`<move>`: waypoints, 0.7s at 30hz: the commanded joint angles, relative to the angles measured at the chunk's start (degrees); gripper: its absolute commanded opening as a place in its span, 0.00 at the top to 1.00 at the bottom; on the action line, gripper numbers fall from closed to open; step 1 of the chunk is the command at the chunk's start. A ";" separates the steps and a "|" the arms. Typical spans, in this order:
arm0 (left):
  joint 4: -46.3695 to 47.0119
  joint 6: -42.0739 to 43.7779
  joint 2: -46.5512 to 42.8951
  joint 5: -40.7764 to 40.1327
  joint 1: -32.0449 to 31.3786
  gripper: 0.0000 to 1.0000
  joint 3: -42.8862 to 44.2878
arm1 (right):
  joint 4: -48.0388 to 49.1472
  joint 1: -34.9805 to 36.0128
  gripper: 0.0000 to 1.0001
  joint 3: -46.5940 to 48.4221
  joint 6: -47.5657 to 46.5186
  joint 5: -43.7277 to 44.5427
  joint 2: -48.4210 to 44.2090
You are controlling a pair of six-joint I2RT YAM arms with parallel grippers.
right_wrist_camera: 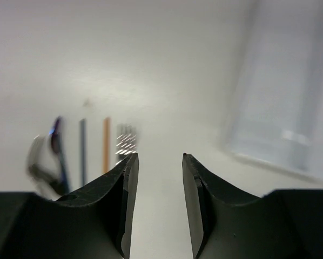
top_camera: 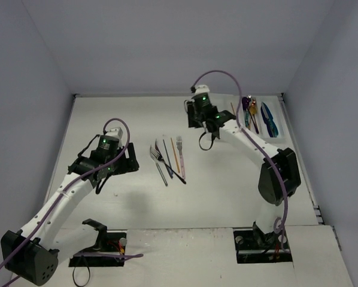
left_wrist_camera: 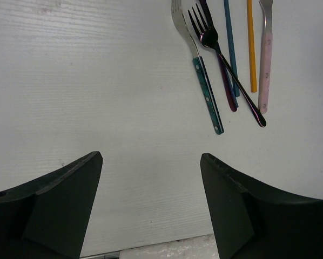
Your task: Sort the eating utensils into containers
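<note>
Several loose utensils (top_camera: 169, 158) lie side by side mid-table. The left wrist view shows a teal-handled silver one (left_wrist_camera: 209, 100), a dark purple fork (left_wrist_camera: 226, 59), a blue stick (left_wrist_camera: 230, 48), an orange stick (left_wrist_camera: 251, 48) and a pink-handled fork (left_wrist_camera: 265, 59). My left gripper (top_camera: 128, 161) is open and empty (left_wrist_camera: 150, 162), just left of them above bare table. My right gripper (top_camera: 204, 141) is open and empty (right_wrist_camera: 159, 162), between the utensils and the white tray (top_camera: 227, 103). The tray holds purple, gold (top_camera: 252, 103), blue (top_camera: 266, 110) and teal utensils. It shows blurred in the right wrist view (right_wrist_camera: 291, 108).
White walls close the table at the back and on both sides. The two arm bases (top_camera: 263, 239) sit at the near edge. The right arm's forearm (top_camera: 245, 137) crosses over the tray's near left corner.
</note>
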 commanded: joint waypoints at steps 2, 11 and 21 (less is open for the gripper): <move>-0.02 2.15 -0.39 -0.94 -0.35 0.28 3.34 | -0.85 9.36 0.66 -4.76 10.65 0.42 3.77; -1.22 2.25 -1.72 -0.45 -0.35 0.28 3.33 | -0.85 12.55 0.68 -2.60 12.31 1.42 12.63; -2.10 2.66 -2.37 -0.67 -0.35 0.28 3.07 | -0.92 12.95 0.73 -0.10 11.30 0.31 17.91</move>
